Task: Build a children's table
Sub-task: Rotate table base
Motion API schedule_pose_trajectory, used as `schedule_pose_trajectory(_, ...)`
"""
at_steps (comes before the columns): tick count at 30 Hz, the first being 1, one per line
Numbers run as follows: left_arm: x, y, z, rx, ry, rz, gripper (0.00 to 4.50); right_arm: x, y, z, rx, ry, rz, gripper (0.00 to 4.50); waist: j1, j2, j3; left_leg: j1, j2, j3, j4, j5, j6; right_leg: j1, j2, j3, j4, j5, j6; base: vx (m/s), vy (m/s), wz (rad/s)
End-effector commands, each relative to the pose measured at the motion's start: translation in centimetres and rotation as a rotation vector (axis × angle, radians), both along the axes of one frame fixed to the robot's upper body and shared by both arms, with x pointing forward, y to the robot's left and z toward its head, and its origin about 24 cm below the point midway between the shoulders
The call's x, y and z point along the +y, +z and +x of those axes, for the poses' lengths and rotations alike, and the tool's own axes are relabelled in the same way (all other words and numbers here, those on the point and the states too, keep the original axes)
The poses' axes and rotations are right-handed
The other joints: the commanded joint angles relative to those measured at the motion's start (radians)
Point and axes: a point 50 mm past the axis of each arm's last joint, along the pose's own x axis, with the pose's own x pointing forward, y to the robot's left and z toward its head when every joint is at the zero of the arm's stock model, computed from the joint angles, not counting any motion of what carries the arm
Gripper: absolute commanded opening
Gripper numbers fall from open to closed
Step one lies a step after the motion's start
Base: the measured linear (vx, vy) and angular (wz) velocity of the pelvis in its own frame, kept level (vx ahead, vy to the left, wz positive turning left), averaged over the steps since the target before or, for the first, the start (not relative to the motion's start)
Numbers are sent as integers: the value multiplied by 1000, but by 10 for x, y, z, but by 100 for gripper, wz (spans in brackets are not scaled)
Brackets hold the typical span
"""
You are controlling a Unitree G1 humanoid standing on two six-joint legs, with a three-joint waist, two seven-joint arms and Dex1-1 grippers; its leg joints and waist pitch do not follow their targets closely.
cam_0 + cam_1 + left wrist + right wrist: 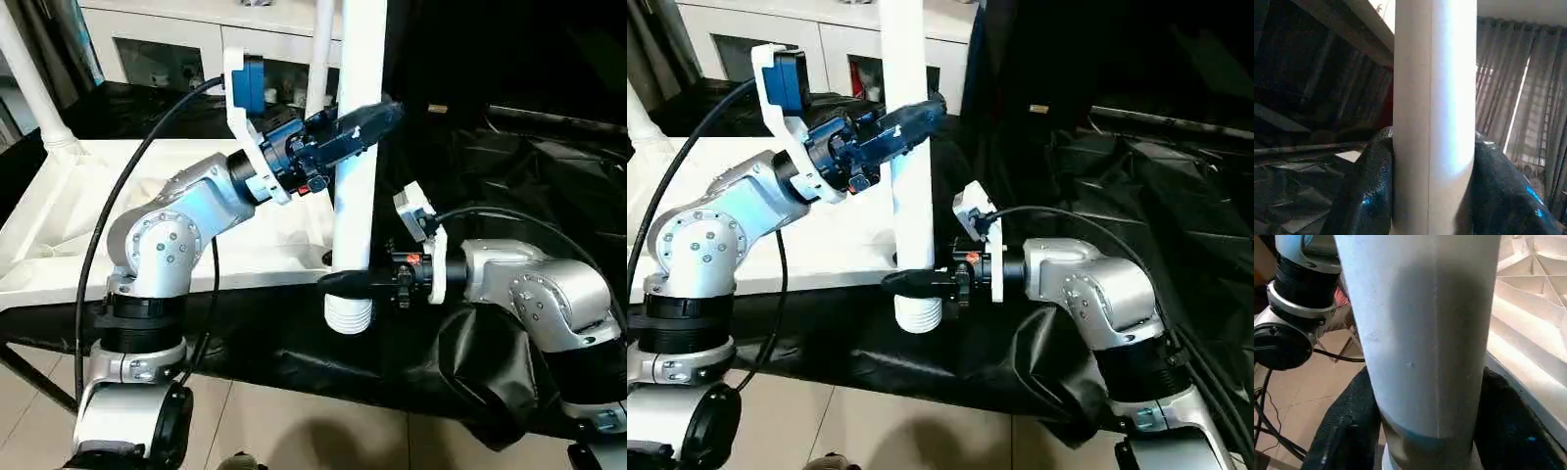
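Covering the table: crinkled black plastic sheet (549,166)
Tabletop: white ribbed plastic tabletop (69,206), underside up
Room: white glass-door cabinet (176,44), beige tiled floor (294,431), grey curtains (1518,98)
Left gripper (377,116): pinching upright white tube leg (355,186)
Right gripper (338,282): around the leg's lower end; grip unclear

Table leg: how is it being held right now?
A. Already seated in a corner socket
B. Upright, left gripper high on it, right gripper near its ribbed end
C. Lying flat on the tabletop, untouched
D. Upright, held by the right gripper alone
B: the table leg stands upright, left gripper high on it, right gripper just above its ribbed end.
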Motion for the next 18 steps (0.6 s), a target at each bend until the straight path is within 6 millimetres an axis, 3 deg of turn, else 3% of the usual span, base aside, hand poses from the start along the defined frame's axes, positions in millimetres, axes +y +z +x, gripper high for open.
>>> schedule_pose_trajectory(1,-2,6,-4,-30,-38,-3,172,-1,2,1,7,3,2,219,1,0,-77,21,83,-33,-78,-133,-32,50,-91,71,-61,-142,-203,0,0,0)
schedule_pose_trajectory(6,-5,5,-2,-7,-44,3,172,1,2,0,1,-1,13,200,0,0,-78,20,82,-32,-77,-122,-29,51,-91,71,-59,-123,-206,0,0,0)
schedule_pose_trajectory(7,-4,4,-1,-4,-27,7,228,2,1,1,-2,-12,15,200,0,1,-78,20,82,-33,-77,-122,-28,51,-91,70,-58,-122,-208,0,0,0)
schedule_pose_trajectory(9,-2,1,4,7,30,2,242,4,-2,3,-19,-58,25,199,0,0,-78,19,81,-33,-77,-125,-30,51,-91,70,-59,-125,-208,0,0,0)
schedule_pose_trajectory(13,3,0,12,-19,185,-41,284,7,-5,12,-52,-211,67,195,0,0,-79,19,84,-34,-79,-126,-44,49,-95,71,-61,-126,-199,0,0,0)
schedule_pose_trajectory(16,19,-6,30,20,403,-95,286,4,-6,24,-75,-417,119,195,-2,1,-78,20,82,-34,-81,-141,-53,47,-95,71,-66,-144,-187,0,0,0)
schedule_pose_trajectory(18,23,-8,34,22,448,-94,286,2,-5,27,-86,-459,128,194,-3,2,-79,22,81,-34,-83,-148,-57,48,-93,70,-66,-157,-166,0,0,0)
